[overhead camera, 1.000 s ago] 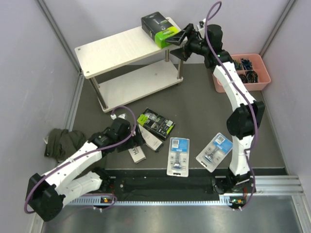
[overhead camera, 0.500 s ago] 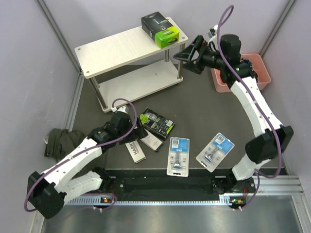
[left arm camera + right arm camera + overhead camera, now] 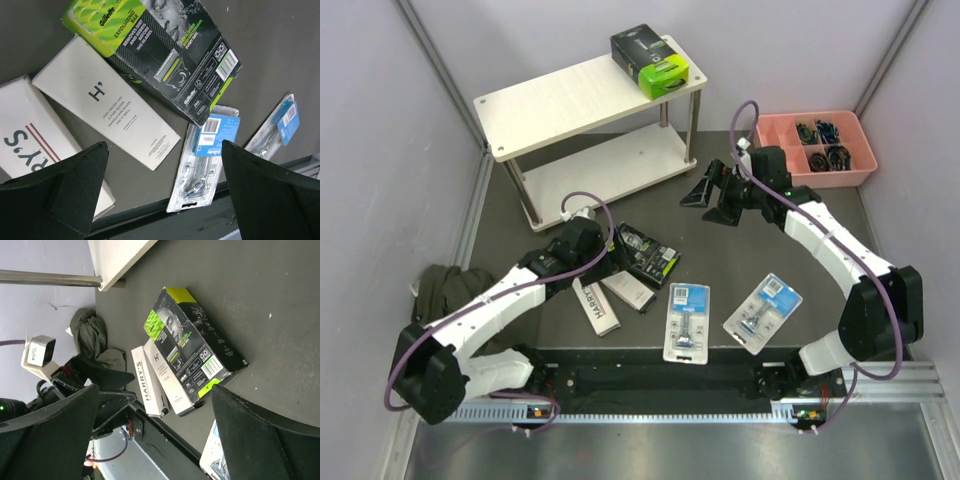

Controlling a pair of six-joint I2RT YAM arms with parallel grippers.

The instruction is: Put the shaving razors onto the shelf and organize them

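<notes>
Worktop [image 3: 750, 255]: dark grey mat, walled on three sides. Shelf [image 3: 570, 105] stands at the far left, two pale boards on round metal posts. On its top board, right end, sits the first black-and-lime pack [image 3: 650, 60]; the lower board is bare where visible. Left arm reaches in from the near left corner. Left tool [image 3: 161, 150] has its fingers spread wide with nothing between them and is poised over the cluster of packs at centre; cannot tell if it touches any. Right arm arcs from the near right. Right tool [image 3: 712, 200] also has its fingers wide apart and empty, well above open mat just right of the shelf's near right post. Pink tray [image 3: 820, 180] at the far right holds small dark items. Dark green cloth [image 3: 445, 290] is bunched at the left wall. Second black-and-lime pack [image 3: 642, 252] lies flat on the mat in front of the shelf. First Harry's box [image 3: 628, 291] lies against its near edge, second Harry's box [image 3: 595, 305] just left of that. First blister pack [image 3: 687, 321] lies near the front edge, second blister pack [image 3: 762, 310] to its right, tilted, apart from it.
</notes>
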